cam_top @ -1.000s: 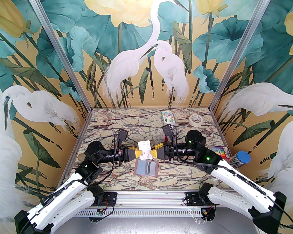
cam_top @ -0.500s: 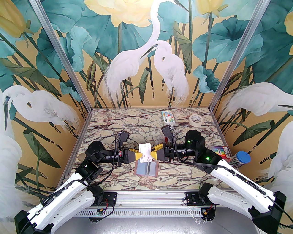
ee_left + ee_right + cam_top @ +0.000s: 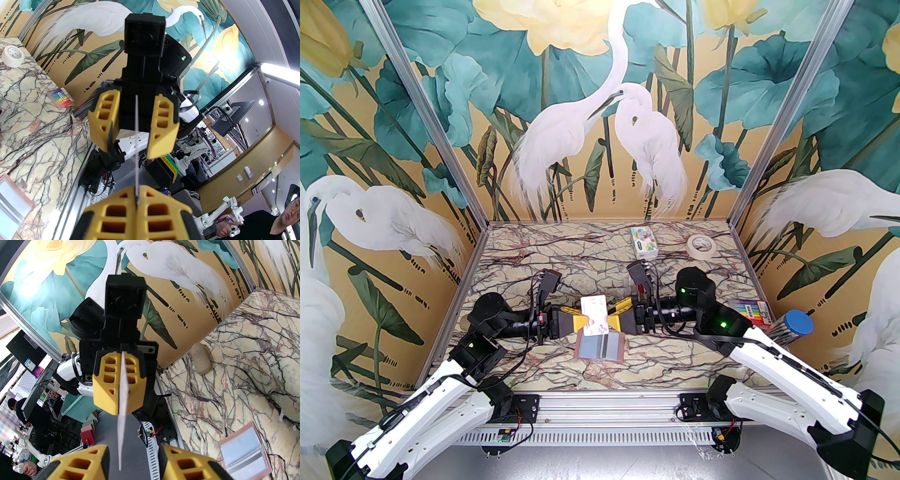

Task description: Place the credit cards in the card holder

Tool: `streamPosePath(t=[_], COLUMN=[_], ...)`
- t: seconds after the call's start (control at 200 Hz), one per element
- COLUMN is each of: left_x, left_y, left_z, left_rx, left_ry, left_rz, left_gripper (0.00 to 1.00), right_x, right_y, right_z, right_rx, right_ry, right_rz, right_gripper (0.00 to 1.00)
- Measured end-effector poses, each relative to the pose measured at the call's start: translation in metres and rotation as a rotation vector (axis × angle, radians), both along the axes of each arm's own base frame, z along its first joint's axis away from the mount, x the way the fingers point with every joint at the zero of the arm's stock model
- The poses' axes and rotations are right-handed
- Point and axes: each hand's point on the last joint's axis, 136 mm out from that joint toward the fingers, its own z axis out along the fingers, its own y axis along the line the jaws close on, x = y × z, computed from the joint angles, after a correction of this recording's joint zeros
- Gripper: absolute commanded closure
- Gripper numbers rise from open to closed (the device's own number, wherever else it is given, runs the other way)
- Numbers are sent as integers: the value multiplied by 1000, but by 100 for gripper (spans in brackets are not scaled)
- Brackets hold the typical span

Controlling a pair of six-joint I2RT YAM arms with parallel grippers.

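Pink card holder (image 3: 600, 347): open on bench (image 3: 525, 262)
Far edge: tape roll (image 3: 701, 245)
Left tool (image 3: 581, 320): pinches white card (image 3: 594, 315)
Right tool (image 3: 611, 317): parted around it

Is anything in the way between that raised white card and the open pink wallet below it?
Nothing visible does. The white plastic card, pinched in the left gripper with the right gripper open around it, hangs just above the flat pink leather-like card holder lying open on the table.
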Motion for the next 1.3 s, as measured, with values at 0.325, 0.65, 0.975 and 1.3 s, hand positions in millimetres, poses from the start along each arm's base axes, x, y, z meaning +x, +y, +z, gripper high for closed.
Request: streamPosePath(t=[0.325,0.65,0.975,1.3], left_x=[0,4,2,0], left_y=[0,-2,-3,-3], left_z=[0,-4,-4,-5], left_rx=[0,11,11,11], left_ry=[1,19,23,26], left_rz=[0,0,-8,-20], left_gripper=[100,100,100,100], right_x=[-2,-1,-1,-3], right_y=[3,6,6,7], right_z=[3,8,7,6], right_rx=[12,26,25,22], right_ry=[-8,-18,-17,-14], right_rz=[13,18,18,23], right_gripper=[67,76,84,87])
